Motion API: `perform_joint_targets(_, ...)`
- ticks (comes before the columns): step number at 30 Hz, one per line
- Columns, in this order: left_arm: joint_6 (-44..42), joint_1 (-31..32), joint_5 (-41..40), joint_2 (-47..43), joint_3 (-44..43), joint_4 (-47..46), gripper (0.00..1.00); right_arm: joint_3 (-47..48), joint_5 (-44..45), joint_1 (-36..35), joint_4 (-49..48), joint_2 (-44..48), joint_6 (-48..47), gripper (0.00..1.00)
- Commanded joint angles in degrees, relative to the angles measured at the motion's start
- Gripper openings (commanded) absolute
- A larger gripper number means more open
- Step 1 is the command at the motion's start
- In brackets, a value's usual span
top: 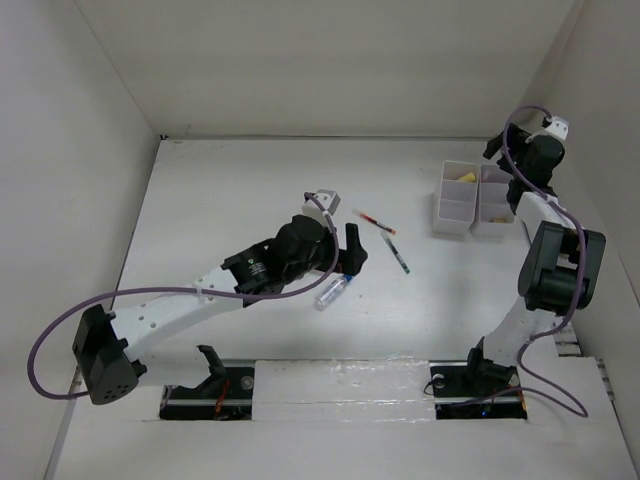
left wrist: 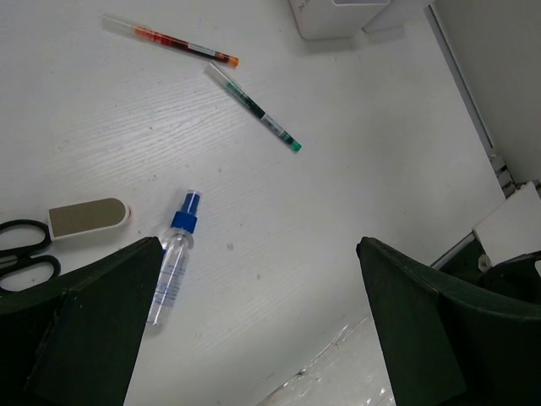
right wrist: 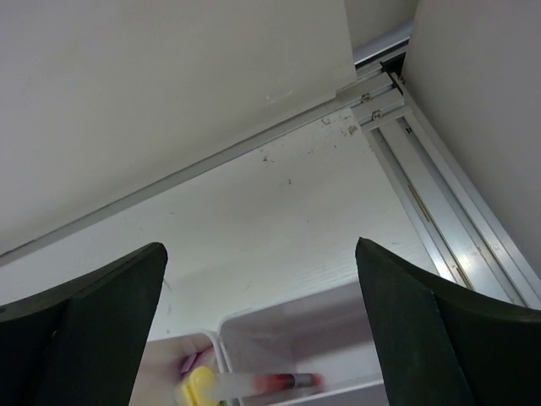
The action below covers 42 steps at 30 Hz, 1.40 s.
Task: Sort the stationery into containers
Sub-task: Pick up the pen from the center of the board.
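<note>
Hovers with the left fingers (left wrist: 93,330) apart over the blue-capped bottle (left wrist: 172,269), lying off-centre on the counter (top: 250,190) near the beige block (left wrist: 87,217), with the red pen (left wrist: 173,41) and green pen (left wrist: 254,108) beyond and the right fingers (right wrist: 84,321) apart above the far bins (top: 455,205), and would meet only air if closed from here.

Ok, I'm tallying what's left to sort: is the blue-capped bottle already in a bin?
No, the blue-capped bottle lies on its side on the bare table, outside any bin.
</note>
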<state>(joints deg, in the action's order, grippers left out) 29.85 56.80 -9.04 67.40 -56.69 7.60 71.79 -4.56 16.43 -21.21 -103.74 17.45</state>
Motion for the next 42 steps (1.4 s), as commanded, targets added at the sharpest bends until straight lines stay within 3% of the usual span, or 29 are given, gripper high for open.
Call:
perform_joint_targets(1, 1.7, -0.02, -1.77, 2.56, -2.54, 1.01, 1.0, -0.69, -0.89, -0.16, -4.98, 7.05, -0.49, 1.0)
perform_joint_targets(8, 6.0, -2.39, 1.12, 14.33, -10.61, 3.47, 1.0, -5.07, 4.63, -5.42, -0.25, 21.28, 4.25, 1.0)
perform_joint_targets(12, 9.52, -1.61, 1.92, 22.32, -17.92, 5.93, 1.0, -4.38, 12.54, -11.05, 12.39, 28.94, 5.48, 1.0)
perform_joint_targets(17, 14.62, -0.02, 1.39, 34.27, -28.73, 11.12, 1.0, -5.6, 14.66, -14.92, 25.15, 36.85, 9.0, 1.0)
perform_joint_targets(21, 17.87, -0.02, 0.86, 44.72, -36.03, 14.37, 1.0, -10.69, 10.54, -15.45, 26.22, 42.91, 11.02, 1.0)
perform_joint_targets(27, 27.88, 2.26, -1.59, 50.37, -42.27, 16.74, 1.0, -13.08, 9.05, -15.46, 28.32, 45.91, 11.02, 1.0)
perform_joint_targets(33, 37.73, 3.5, -8.08, 60.29, -54.48, 25.88, 1.0, -14.31, 5.44, -15.46, 28.33, 48.19, 11.02, 1.0)
perform_joint_targets(35, 39.05, 3.5, -8.8, 61.18, -54.5, 26.41, 1.0, -15.01, 4.91, -15.46, 28.33, 49.51, 11.02, 1.0)
perform_joint_targets(42, 43.36, 3.5, -13.28, 67.68, -61.87, 34.06, 0.92, -15.54, 1.83, -15.46, 30.08, 54.6, 12.17, 1.0)
